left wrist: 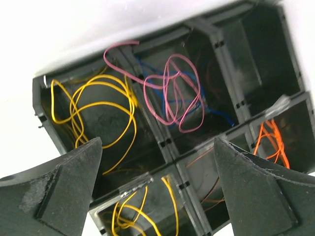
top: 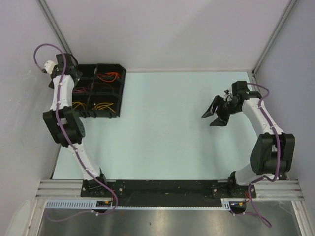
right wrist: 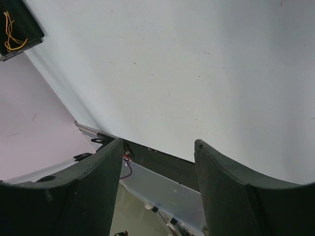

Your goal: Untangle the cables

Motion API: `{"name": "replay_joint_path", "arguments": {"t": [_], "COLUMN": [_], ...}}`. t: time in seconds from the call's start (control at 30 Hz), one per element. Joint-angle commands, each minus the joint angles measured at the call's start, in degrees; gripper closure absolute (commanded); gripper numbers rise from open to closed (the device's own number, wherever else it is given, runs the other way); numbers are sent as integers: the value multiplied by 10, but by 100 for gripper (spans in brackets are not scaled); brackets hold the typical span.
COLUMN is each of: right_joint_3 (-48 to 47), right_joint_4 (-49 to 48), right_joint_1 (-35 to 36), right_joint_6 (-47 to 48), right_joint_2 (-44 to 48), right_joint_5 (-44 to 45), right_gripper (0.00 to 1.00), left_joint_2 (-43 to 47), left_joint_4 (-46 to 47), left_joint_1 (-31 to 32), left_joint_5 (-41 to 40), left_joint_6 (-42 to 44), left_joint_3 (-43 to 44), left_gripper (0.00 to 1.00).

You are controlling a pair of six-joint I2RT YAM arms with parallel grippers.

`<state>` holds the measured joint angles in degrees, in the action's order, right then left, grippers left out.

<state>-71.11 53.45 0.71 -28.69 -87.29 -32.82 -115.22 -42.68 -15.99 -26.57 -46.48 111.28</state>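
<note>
Left claw point(left wrist: 157, 147) and right claw point(top: 215, 114) gape empty, cables point(top: 109, 76) mostly sorted in the upper-left tray point(top: 121, 88) (pink and blue look entwined).

One black tray point(left wrist: 165, 143) with six compartments. Two hold yellow cables point(left wrist: 132, 105), in bundles whose strands seem too overlapped to count. There is also one pinkish-purple cable point(left wrist: 170, 88), one blue cable point(left wrist: 219, 117), one orange bundle point(left wrist: 270, 137) and one thin brownish wire point(left wrist: 197, 157). Two grippers: left gripper point(left wrist: 157, 145) and right gripper point(top: 212, 117).
</note>
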Motion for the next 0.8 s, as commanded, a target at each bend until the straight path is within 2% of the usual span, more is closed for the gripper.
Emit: {"name": "replay_joint_path", "arguments": {"t": [0.0,0.3,0.43,0.6,0.77], "right_joint_3": [-2,-2,-2,-2,-2], "right_joint_4": [-8,-29,-32,-29,-18], "right_joint_1": [11,53,66,71,74], "right_joint_6": [1,-11,-12,-7,-1], "right_joint_2": [-2,32,44,69,89], "right_joint_5": [-16,18,27,28,31], "right_gripper": [36,36,36,36,35], "left_joint_2": [77,173,223,298,350], "left_joint_4": [17,26,36,75,98], "left_joint_1": [-4,2,12,43,69], "left_joint_5": [24,46,65,75,64], "left_joint_6": [10,48,61,85,111], "left_joint_3": [-27,-140,-217,-315,-375], "left_gripper": [0,0,0,0,0]}}
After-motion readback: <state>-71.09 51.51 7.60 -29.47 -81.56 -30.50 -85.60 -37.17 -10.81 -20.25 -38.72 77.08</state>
